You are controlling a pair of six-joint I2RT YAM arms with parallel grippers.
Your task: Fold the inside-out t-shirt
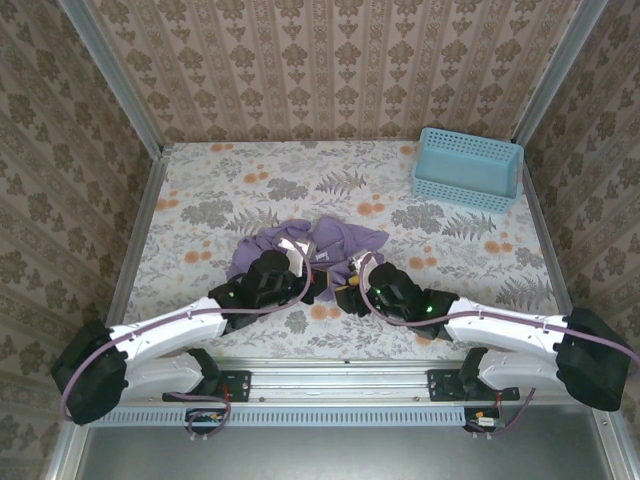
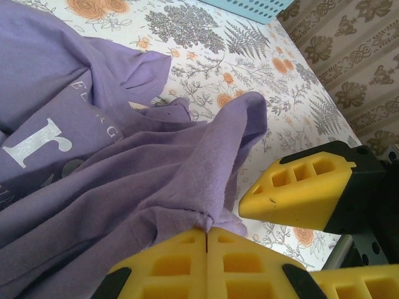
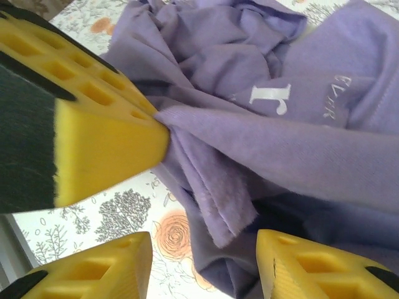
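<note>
The inside-out t-shirt lies crumpled mid-table, lavender with white lettering showing. My left gripper is shut on a fold of its cloth at the near edge of the heap. In the right wrist view that same grip appears as a big yellow finger pinching the fabric. My right gripper stands open close beside it, and a hemmed flap of the t-shirt hangs down between its two fingers without being pinched. From above, the left gripper and right gripper nearly meet at the shirt's front edge.
A blue basket stands at the back right corner, its edge also in the left wrist view. The flowered tablecloth is bare to the left and right of the shirt. Patterned walls close in three sides.
</note>
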